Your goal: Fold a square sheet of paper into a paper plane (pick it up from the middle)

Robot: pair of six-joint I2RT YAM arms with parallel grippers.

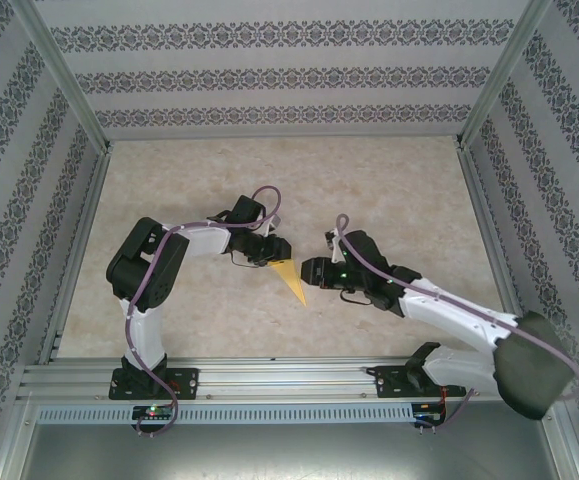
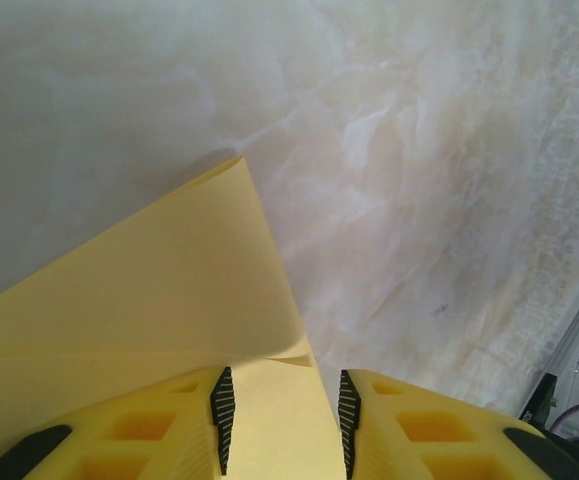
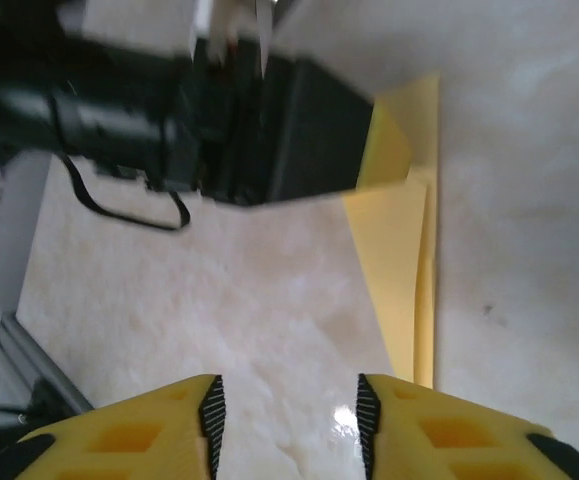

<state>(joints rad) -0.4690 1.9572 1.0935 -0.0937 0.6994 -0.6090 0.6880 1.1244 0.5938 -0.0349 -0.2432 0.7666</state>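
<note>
1. Most of the folding looks done. The paper plane (image 1: 291, 279) lies near the middle of the counter (image 1: 269, 180) as a narrow yellow-orange dart. In the top view its wide end is at 11 o'clock and its point aims toward 5 o'clock.
2. Two or more layers show in the right wrist view. There the paper plane (image 3: 401, 262) is a long tapering strip with one flap over another, at 1 o'clock from that camera's own fingers. The sheet is well past its square state.
3. The left fingers (image 1: 274, 256) sit over the wide end of the dart. In the left wrist view the left fingers (image 2: 221, 418) stand part-way apart, with paper filling the gap between them. A flap rises off the counter toward 11 o'clock. They are not shut flat on the paper, and I cannot tell whether they press it down.
4. The right fingers (image 1: 311, 272) are just beside the dart, at its 3 o'clock. In the right wrist view the right fingers (image 3: 212, 425) stand apart with bare counter between them — they hold nothing.
5. What is left, as I judge it, is finishing. The raised flap suggests that the last crease has not been pressed flat. Whether the two sides match cannot be told from these views. The long point and layered flaps suggest the main folds are already in — perhaps one fold or a final flattening remains.
</note>
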